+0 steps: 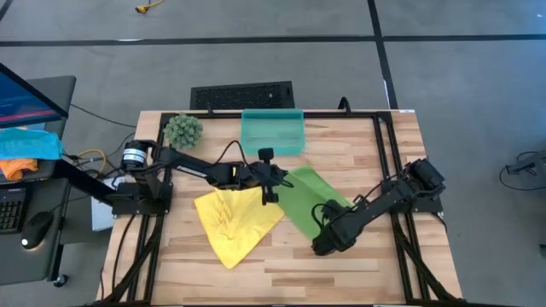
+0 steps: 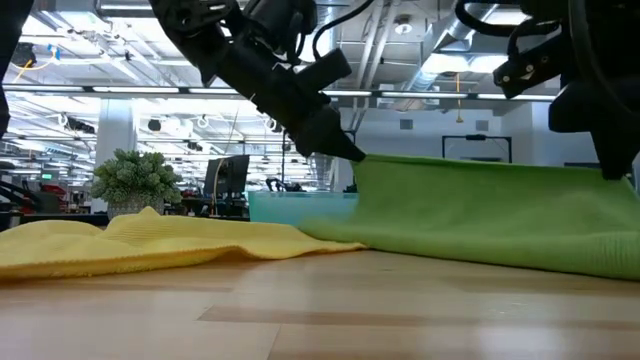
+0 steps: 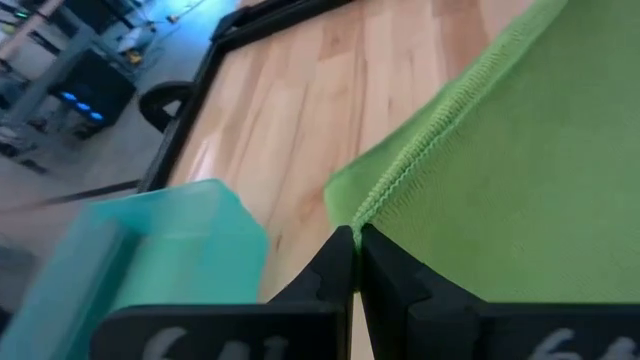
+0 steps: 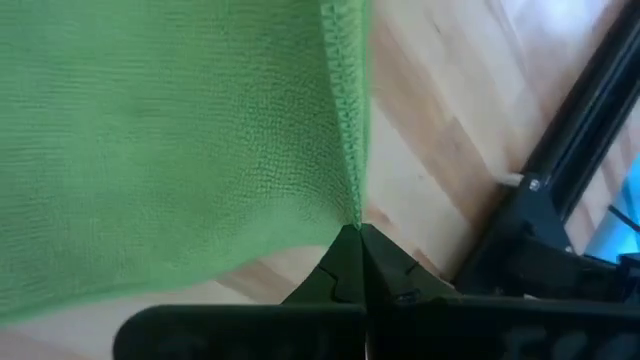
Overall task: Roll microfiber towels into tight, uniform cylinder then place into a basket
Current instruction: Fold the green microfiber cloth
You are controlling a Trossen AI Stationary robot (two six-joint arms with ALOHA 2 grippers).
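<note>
Near counter strip: bare, yours to cross. Middle: blocked by yellow towel, green towel and both arms. Far edge: basket and plant ball, narrow gap between.

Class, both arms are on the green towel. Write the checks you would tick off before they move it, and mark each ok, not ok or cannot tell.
1. Left gripper shut on green towel corner: ok.
2. Right gripper shut on its edge: ok.
3. Towel rolled into a cylinder: not ok, lies open.
4. Yellow towel clear of the green: not ok, they overlap.
5. Basket holds no towel yet: ok.
</note>
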